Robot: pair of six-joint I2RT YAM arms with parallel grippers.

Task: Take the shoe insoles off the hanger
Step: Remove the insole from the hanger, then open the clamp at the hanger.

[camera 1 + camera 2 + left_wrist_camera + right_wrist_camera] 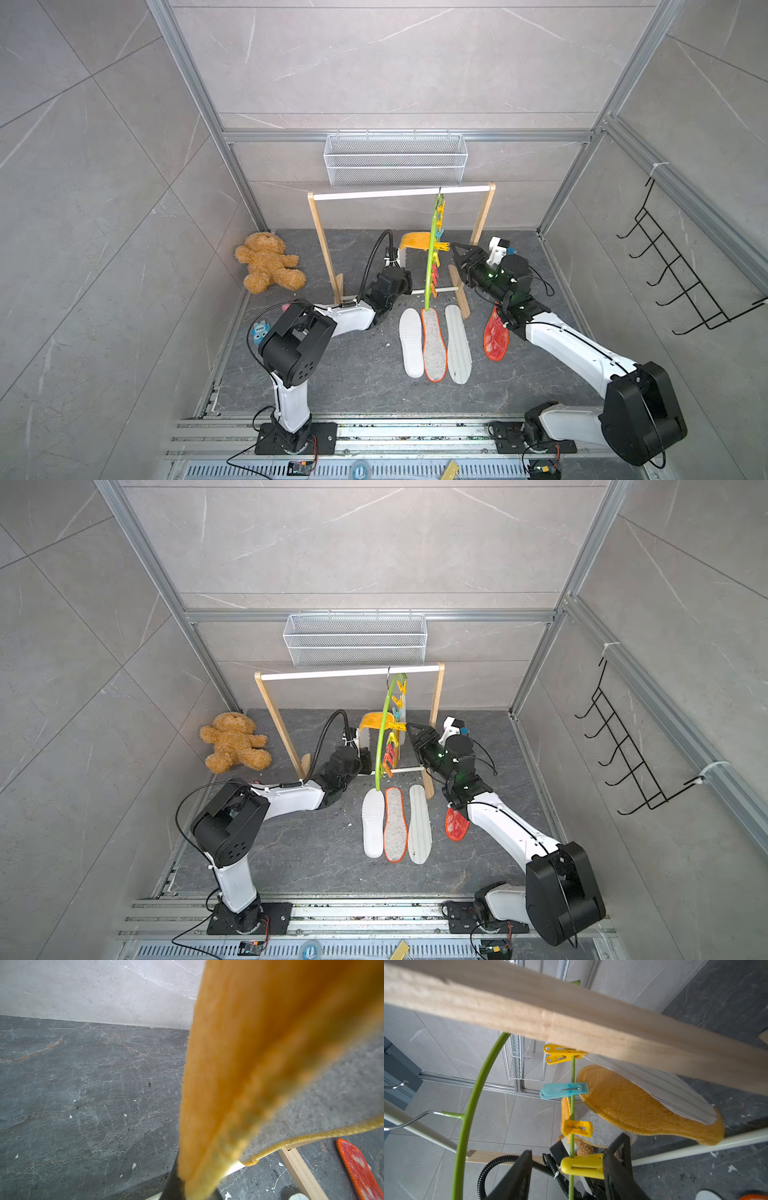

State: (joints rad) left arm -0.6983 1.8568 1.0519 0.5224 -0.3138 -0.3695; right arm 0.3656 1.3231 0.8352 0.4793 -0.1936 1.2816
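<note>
Rails (374, 432), insoles (434, 345) on dark floor (332, 374), grey walls (395, 62)

Grey marble walls (395, 62); dark floor (353, 374)

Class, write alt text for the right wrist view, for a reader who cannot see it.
The right gripper, jaws open, straddles a yellow plastic clip on the lime-green plastic hanger. Beyond are an orange-yellow fuzzy insole and a pale striped insole; a wooden rack bar crosses the foreground.
</note>
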